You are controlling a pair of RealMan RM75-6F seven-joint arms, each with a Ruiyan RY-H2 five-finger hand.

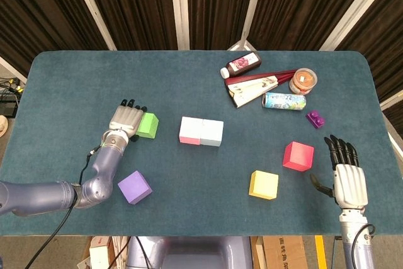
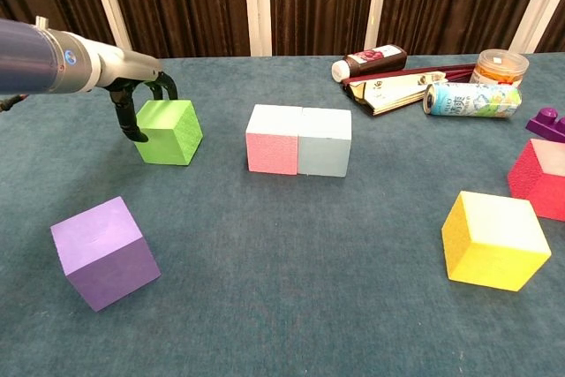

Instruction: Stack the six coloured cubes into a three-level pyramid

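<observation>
Progress: early, nothing stacked yet, every cube sits on the desk [image 1: 63,86].

Nearest row: purple cube [image 1: 135,187] near left, loose, well apart from the rest. Yellow cube [image 1: 264,184] near right, loose. Right hand [image 1: 347,177] at the near right edge, fingers spread and released, holding nothing, near the red cube [image 1: 298,156] but not touching it.

Middle: pink cube [image 1: 189,130] and pale blue cube [image 1: 211,133] side by side and touching. That looks like two-thirds of the base row.

Left of those: green cube [image 1: 148,125], separated from the pink one by a clear gap. Left hand [image 1: 126,119] is on it, fingers [image 2: 132,121] curled over its left side and top edge. Contact is plain; whether it is a firm grasp or just a push I can't tell.

Far right: bottle, packet, can, tub and a small purple brick, all clutter.

Left to do, as I read it: close green up to the pink/blue pair for a three-cube base, then two cubes on level two, one on top.
</observation>
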